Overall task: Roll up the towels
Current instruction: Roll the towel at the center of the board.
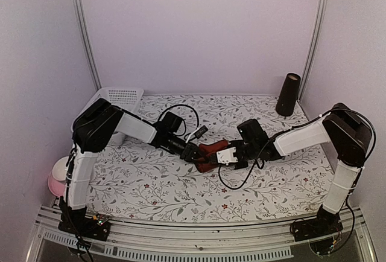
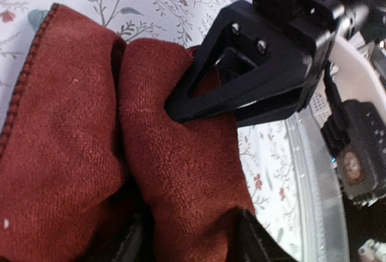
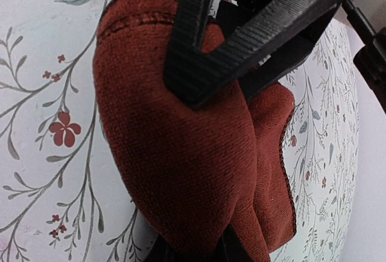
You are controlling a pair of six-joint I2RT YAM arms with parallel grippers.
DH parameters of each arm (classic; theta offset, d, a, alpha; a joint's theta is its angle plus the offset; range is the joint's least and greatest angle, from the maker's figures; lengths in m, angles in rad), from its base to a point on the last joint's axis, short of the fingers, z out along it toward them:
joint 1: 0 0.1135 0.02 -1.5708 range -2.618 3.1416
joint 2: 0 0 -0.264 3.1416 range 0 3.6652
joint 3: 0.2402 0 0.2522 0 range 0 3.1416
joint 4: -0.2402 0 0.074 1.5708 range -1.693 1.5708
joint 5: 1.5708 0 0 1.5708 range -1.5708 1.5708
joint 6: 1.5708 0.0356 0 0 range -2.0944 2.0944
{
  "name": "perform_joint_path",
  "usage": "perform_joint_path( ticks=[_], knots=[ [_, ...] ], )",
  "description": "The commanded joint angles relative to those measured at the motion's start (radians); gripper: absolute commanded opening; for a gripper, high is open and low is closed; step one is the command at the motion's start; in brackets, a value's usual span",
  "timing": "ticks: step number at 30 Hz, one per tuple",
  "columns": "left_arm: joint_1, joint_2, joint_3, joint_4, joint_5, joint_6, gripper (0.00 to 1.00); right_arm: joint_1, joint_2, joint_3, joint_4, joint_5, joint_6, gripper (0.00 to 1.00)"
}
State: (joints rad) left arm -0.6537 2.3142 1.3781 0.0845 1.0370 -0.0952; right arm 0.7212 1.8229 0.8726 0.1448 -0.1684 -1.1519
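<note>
Starting at the left, a white basket (image 1: 120, 96) sits at the far corner of the table (image 1: 151, 183), and the left arm reaches past it toward the middle. The left end effector (image 1: 193, 152) meets the maroon towel (image 1: 211, 149), which lies bunched into a thick, loose bundle at the table's centre, between the two arms. In the left wrist view its fingers (image 2: 252, 241) stand apart with a fold of cloth between them; whether they pinch that fold or merely straddle it, I cannot tell. On the towel's other side, the right end effector (image 1: 232, 155) has its jaws drawn together on the cloth, pinching the bundle's edge (the towel narrows right into them in the right wrist view). Farther right, a dark cylinder (image 1: 288, 95) stands well apart at the back. The checked towel shows in no view. The step in hand looks like the rolling of the maroon towel, with the grip seemingly passing from one side to the other. The bundle looks folded and lumpy rather than tightly wound, so the next move probably calls for the right side to hold firm while the left takes a fresh hold and turns the cloth over evenly.
</note>
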Motion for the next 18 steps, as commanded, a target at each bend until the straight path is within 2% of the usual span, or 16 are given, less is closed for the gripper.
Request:
perform_joint_path(
  ticks=[1, 5, 10, 18],
  knots=[
    [0.024, -0.088, -0.059, -0.046, -0.165, 0.052, 0.58, 0.001, 0.033, 0.013, -0.212, -0.01, 0.006, 0.12],
    [0.021, -0.244, -0.15, 0.026, -0.281, 0.099, 0.78, -0.002, 0.026, 0.051, -0.382, -0.071, 0.002, 0.12],
    [-0.01, -0.411, -0.3, 0.152, -0.404, 0.167, 0.97, -0.021, 0.029, 0.11, -0.542, -0.16, 0.007, 0.15],
    [-0.157, -0.465, -0.404, 0.243, -0.577, 0.307, 0.97, -0.067, 0.131, 0.326, -0.908, -0.325, -0.01, 0.2]
  ],
)
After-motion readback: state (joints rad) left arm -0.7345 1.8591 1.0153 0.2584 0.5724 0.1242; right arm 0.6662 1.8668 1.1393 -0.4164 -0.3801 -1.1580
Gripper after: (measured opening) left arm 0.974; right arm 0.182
